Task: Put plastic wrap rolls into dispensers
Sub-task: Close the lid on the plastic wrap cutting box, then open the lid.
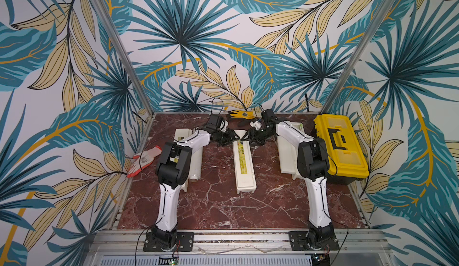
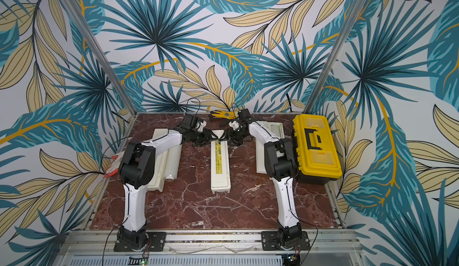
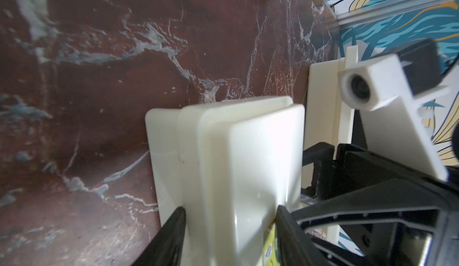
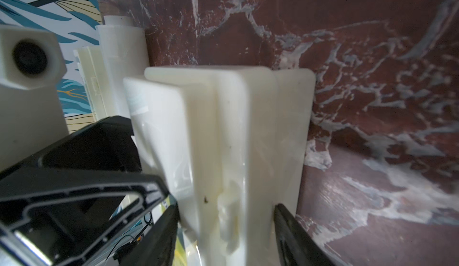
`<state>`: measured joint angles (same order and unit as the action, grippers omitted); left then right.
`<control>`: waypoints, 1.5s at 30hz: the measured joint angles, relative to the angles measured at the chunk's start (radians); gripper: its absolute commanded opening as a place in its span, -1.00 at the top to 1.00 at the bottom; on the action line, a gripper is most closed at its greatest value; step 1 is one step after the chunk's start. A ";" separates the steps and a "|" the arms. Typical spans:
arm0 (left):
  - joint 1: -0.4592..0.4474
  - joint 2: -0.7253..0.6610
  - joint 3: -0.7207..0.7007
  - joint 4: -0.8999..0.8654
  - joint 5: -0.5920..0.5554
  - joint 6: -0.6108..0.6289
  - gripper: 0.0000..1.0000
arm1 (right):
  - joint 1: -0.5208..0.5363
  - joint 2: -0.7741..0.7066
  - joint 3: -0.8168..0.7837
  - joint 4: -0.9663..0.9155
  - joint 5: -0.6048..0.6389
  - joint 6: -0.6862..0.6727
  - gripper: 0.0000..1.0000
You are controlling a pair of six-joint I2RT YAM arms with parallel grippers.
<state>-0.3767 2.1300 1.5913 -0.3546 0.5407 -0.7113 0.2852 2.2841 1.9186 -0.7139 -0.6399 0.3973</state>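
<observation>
I saw my left gripper clamped on the middle dispenser; my right gripper straddled it, grip unclear.

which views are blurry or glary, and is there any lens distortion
Left wrist view: dispenser soft up close with glare on its face, the other arm's camera smeared. Right wrist view: dispenser and marble soft too. In both top views: sharp, evenly lit, but the wide lens splays the frame posts.
</observation>
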 measured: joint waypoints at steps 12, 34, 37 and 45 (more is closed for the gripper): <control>-0.014 -0.233 -0.066 -0.192 -0.208 0.050 -0.91 | 0.122 -0.366 -0.219 -0.005 0.480 0.043 -0.62; 0.013 -0.530 -0.338 -0.211 -0.360 0.076 -0.96 | 0.364 -0.161 -0.044 -0.196 0.754 0.149 -0.68; 0.013 -0.543 -0.349 -0.209 -0.363 0.076 -0.96 | 0.370 -0.145 -0.023 -0.221 0.765 0.149 -0.65; 0.013 -0.540 -0.383 -0.211 -0.367 0.068 -0.96 | 0.373 -0.095 0.061 -0.294 0.773 0.150 -0.51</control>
<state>-0.3637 1.5902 1.2083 -0.5652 0.1741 -0.6437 0.6582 2.1891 1.9797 -1.0077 0.1329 0.5468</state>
